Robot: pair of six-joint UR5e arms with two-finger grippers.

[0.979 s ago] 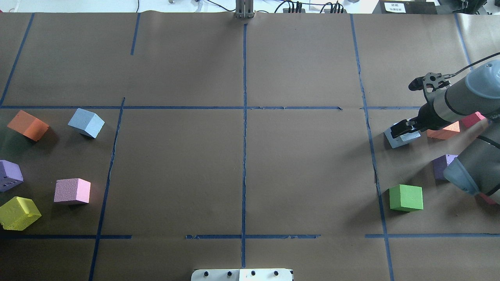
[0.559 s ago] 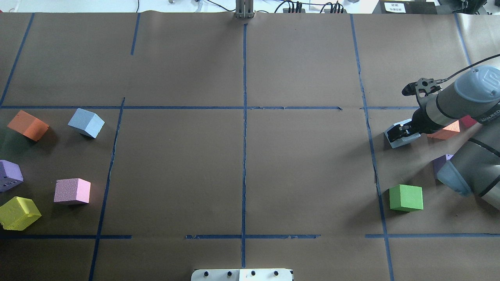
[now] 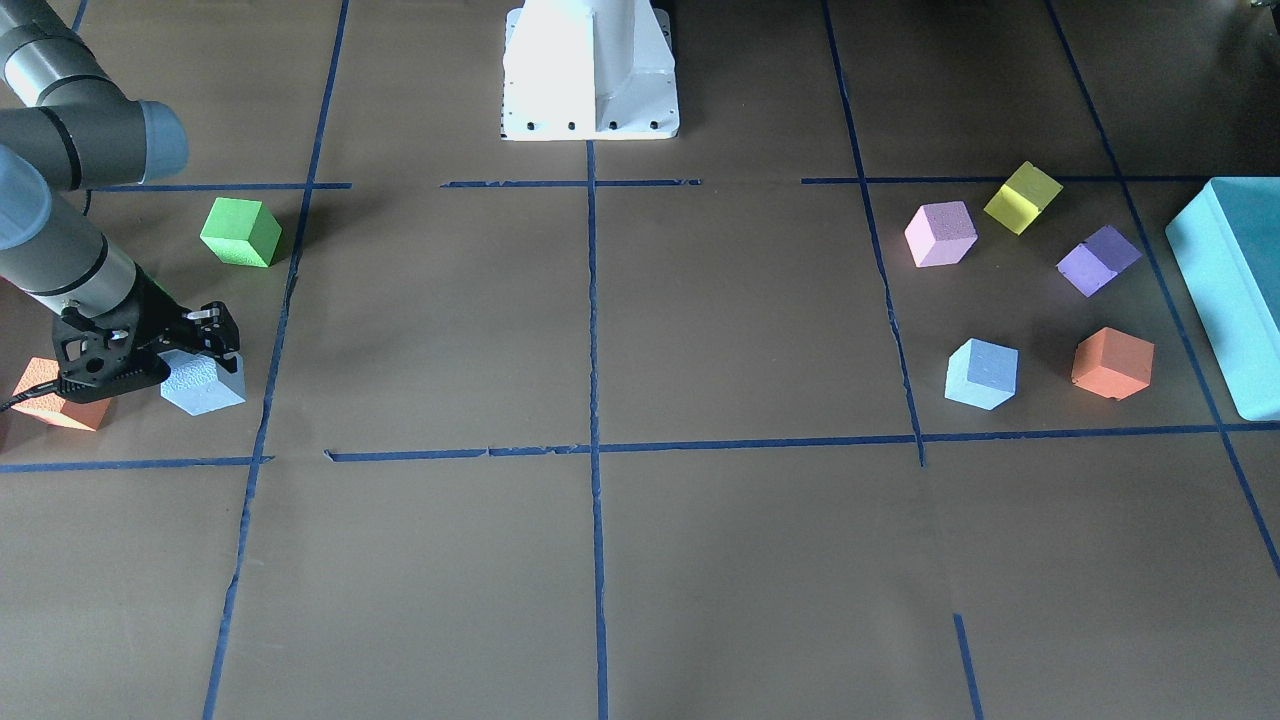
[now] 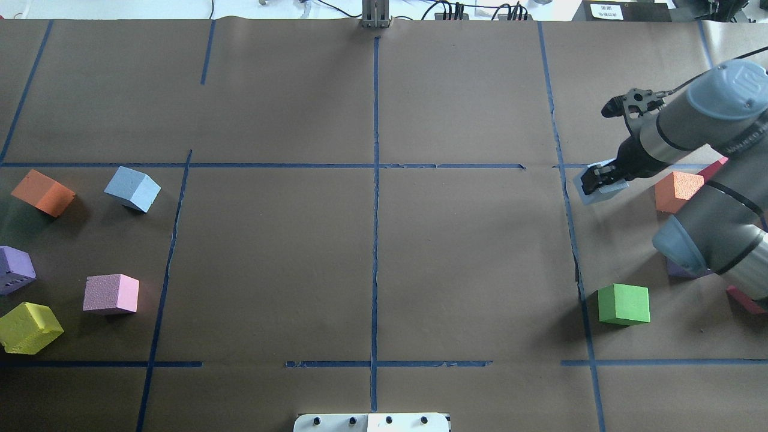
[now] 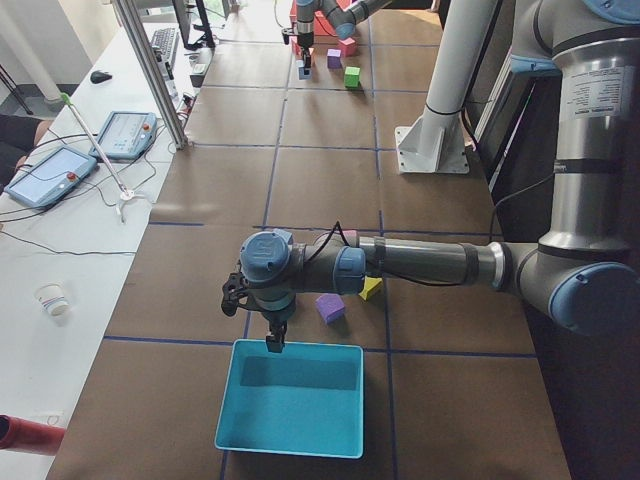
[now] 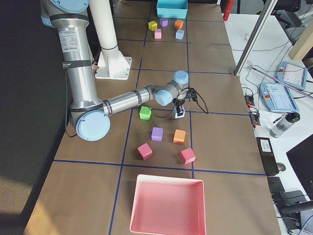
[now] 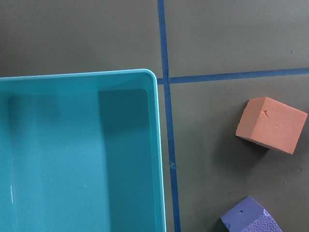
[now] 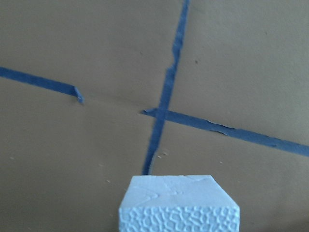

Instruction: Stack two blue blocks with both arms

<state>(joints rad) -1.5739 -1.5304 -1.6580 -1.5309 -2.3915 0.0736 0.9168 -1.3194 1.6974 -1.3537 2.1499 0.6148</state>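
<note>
Two fingers of the right gripper [image 4: 597, 180] are pinching one blue block [image 3: 205, 388] by opposite sides. The wrist view shows its top face and grainy front with bare paper and a crossing of blue tape [image 8: 161, 113] well below, so it looks lifted clear of the counter. It hangs near the counter's right end, about midway between the robot's edge and the far edge, with an orange block [image 4: 677, 191] just beside it and a green block [image 4: 624, 304] nearer the robot's edge.

The other blue block [image 4: 133, 188] rests on the paper near the counter's left end, well apart from the first. It sits next to a second orange block [image 4: 42, 192], and nothing is touching it.

The left gripper [image 5: 273, 340] hovers over the rim of a turquoise box [image 5: 290, 405] at the left end. Only the side view shows it, and I cannot tell from there whether its jaws are spread or closed.

I judge the pick-up of the first block done and the carry just starting, with no stack built yet. Next, the left arm likely has to leave the box and take or steady the untouched block. The right arm would then bring its block across and lower it squarely on top, faces lined up, before letting go.

Writing: the right arm's joint cap [image 4: 729, 81] bears a logo with a legible R. Lettering along that arm and a white label [image 4: 606, 10] beyond the far right corner are too small to read.
</note>
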